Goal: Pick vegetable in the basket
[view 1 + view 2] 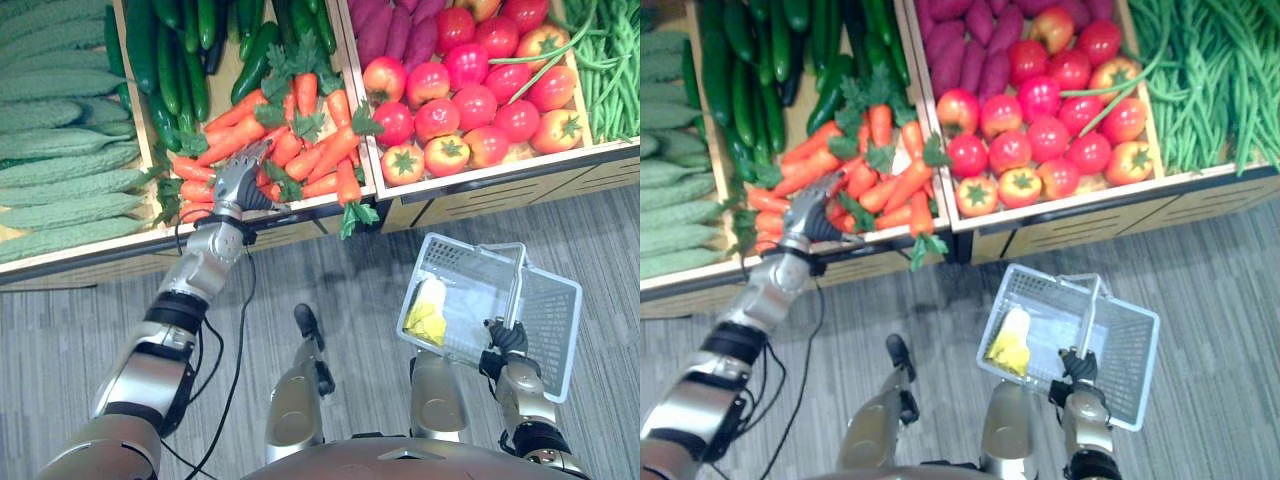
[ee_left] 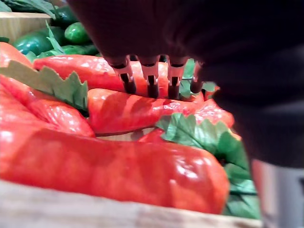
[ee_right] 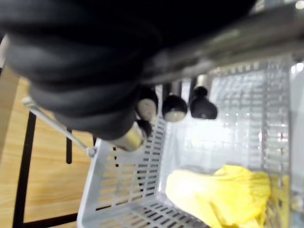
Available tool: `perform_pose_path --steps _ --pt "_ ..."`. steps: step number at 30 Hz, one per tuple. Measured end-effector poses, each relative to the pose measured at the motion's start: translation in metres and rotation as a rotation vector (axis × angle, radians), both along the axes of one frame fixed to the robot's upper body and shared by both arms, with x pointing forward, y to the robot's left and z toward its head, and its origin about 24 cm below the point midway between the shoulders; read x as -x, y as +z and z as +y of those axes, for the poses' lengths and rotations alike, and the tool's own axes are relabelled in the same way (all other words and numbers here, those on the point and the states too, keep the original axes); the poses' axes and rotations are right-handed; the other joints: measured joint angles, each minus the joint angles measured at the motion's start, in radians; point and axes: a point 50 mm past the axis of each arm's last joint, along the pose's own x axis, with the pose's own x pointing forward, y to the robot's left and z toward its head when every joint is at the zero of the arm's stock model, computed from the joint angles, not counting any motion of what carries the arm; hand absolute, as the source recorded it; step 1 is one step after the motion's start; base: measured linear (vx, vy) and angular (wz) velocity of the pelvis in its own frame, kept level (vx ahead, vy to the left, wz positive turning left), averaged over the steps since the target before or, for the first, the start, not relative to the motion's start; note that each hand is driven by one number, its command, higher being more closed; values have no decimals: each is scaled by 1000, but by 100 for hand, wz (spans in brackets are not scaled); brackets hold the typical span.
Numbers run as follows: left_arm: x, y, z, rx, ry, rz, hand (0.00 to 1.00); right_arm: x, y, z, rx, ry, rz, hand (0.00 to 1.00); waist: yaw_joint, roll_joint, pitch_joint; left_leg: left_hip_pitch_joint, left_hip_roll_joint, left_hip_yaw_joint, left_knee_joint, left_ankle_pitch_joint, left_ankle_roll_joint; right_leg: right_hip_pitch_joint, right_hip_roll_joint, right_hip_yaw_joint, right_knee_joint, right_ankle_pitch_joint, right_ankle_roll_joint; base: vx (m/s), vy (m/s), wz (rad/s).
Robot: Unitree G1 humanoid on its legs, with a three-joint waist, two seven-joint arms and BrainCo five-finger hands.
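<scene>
Orange carrots (image 1: pixel 300 150) with green leaf tops fill the middle wooden crate of the stand. My left hand (image 1: pixel 235 185) reaches over the crate's front edge and lies on the carrots near their left end, fingers (image 2: pixel 152 78) straight, dark tips resting on a carrot (image 2: pixel 142 111); nothing is grasped. Low on the right, my right hand (image 1: pixel 508 338) is curled round the handle (image 1: pixel 518 280) of a white mesh basket (image 1: pixel 560 340) and holds it above the floor. A yellow item (image 3: pixel 223 190) lies in the basket's bottom.
Dark cucumbers (image 1: pixel 170 60) lie behind the carrots and pale green bitter gourds (image 1: pixel 60 150) to the left. The crate on the right holds red tomatoes (image 1: pixel 470 100), purple sweet potatoes (image 1: pixel 395 30) and green beans (image 1: pixel 610 70). Grey floor (image 1: pixel 330 270) runs below the stand's wooden front.
</scene>
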Motion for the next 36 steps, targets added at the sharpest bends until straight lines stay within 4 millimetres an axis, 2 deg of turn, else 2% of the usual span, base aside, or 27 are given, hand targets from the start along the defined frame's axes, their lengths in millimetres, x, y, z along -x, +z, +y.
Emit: perform_pose_path --steps 2,5,12,16,17,20,23,28,31,32,34,36 --pt "-8 27 1 -22 28 -77 100 -4 4 1 7 8 -24 100 0 -10 18 -21 1 2 0 7 1 -20 1 7 -1 7 1 -42 -14 1" --pt "-14 40 6 -82 82 -75 100 -10 8 5 11 29 -46 100 0 -26 28 -23 3 19 0 5 0 -31 2 21 -4 12 3 -13 -16 -12" --pt "-14 42 6 -90 96 -84 100 -10 15 9 11 36 -93 100 6 -28 38 -15 27 44 -1 -3 -4 -27 15 20 -7 15 2 49 -28 -7" --pt "-11 21 5 -141 91 1 100 1 8 12 -5 33 -71 100 2 -26 37 55 25 35 0 -8 -10 49 13 -5 -7 11 -2 76 -9 5" --pt "-10 21 5 -142 90 0 100 2 7 12 -6 32 -67 100 2 -26 37 58 24 32 0 -8 -10 53 12 -9 -7 10 -3 63 -7 18" --pt "-4 31 -2 -182 62 -67 100 14 -2 12 -15 24 -23 100 4 -19 32 90 23 3 -1 -12 -15 105 14 -41 -7 -3 -6 42 -14 22" --pt "1 36 1 -236 69 -102 100 19 -7 12 -19 20 -1 100 2 -9 22 124 19 -10 -1 -28 -20 148 11 -58 -6 -12 -10 26 -8 16" --pt "16 43 3 -281 114 -222 100 38 -21 11 -32 4 73 100 5 -2 -60 163 13 -14 -1 -31 -21 195 11 -66 -11 -21 -13 23 0 4" --pt "29 38 -4 -266 79 -268 100 60 -30 9 -46 -25 133 100 3 -1 -131 198 9 -15 -1 -44 -23 234 5 -67 -18 -44 -13 15 -3 0" --pt "35 34 -8 -257 62 -275 100 69 -34 8 -50 -35 158 100 2 4 -163 206 9 -14 -1 -47 -23 244 5 -66 -24 -44 -13 27 -14 -6" --pt "38 29 -18 -226 31 -279 100 77 -37 4 -57 -57 184 100 3 11 -180 231 9 -13 -1 -50 -23 269 5 -66 -28 -47 -14 7 -7 -2" --pt "43 18 -36 -181 -38 -272 100 85 -39 1 -63 -78 207 100 0 12 -205 241 8 -13 -1 -50 -23 279 5 -66 -28 -49 -15 -41 -4 -2"
